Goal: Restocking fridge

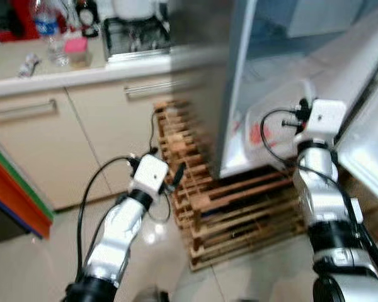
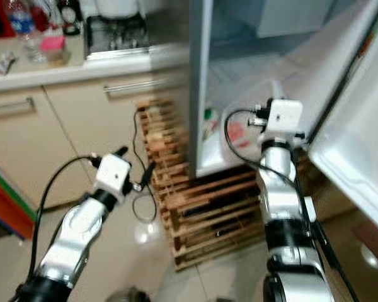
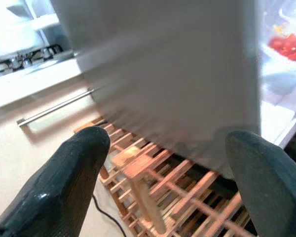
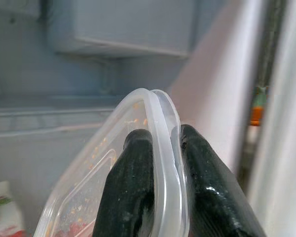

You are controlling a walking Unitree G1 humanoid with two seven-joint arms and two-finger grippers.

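Kitchen floor, open fridge (image 1: pixel 239 75) above a wooden rack (image 1: pixel 239 214). Right pincer (image 4: pixel 163 163) clamps the rim of a clear food tub (image 4: pixel 113 177) at the fridge mouth. Keep the tub level; seat it fully on a shelf before letting go. Left pincer (image 3: pixel 167 163) hangs spread, empty.

Silver arms, white wrist boxes, black cables, black fingers (image 4: pixel 133 197).

**Right arm at open fridge**

The right gripper (image 2: pixel 272 94) reaches into the open fridge (image 2: pixel 199 82), a clear container (image 2: pixel 239 135) held by the rim in its fingers. The left gripper (image 2: pixel 135 165) hangs beside a wooden rack (image 2: pixel 201 207), below the counter (image 2: pixel 82 69).
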